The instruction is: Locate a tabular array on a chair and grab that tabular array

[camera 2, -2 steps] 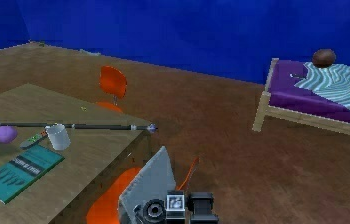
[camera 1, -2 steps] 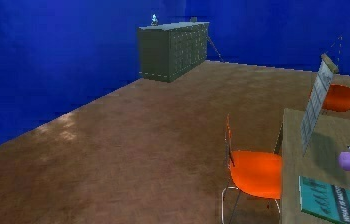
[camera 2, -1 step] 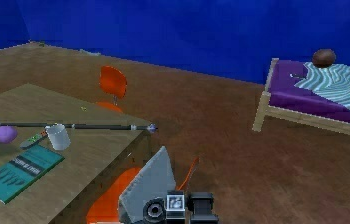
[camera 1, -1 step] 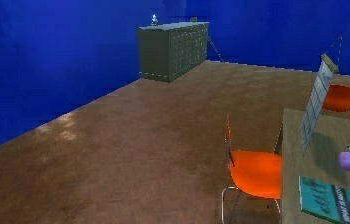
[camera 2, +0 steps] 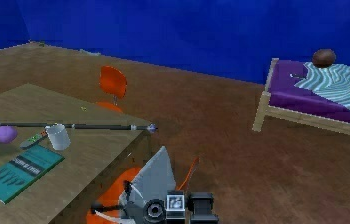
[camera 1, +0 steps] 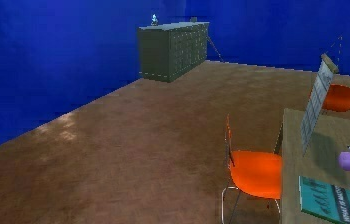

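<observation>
Low in the arm side view, my gripper (camera 2: 120, 210) reaches over an orange chair (camera 2: 121, 190) tucked against a wooden table (camera 2: 83, 160). A grey wedge-shaped thing (camera 2: 154, 177) stands right at the gripper, above the chair's seat. I cannot tell whether the gripper holds anything. In the forward view the same kind of orange chair (camera 1: 255, 170) stands beside the table (camera 1: 295, 150), its seat bare. A thin pale panel (camera 1: 321, 98) leans upright on that table.
On the table lie a teal book (camera 2: 21, 170), a purple lump (camera 2: 5, 131), a white mug (camera 2: 57, 137) and a long dark rod (camera 2: 93, 126). A second orange chair (camera 2: 111, 84) stands beyond. A bed (camera 2: 318, 95) is at right, a grey dresser (camera 1: 173, 50) far ahead.
</observation>
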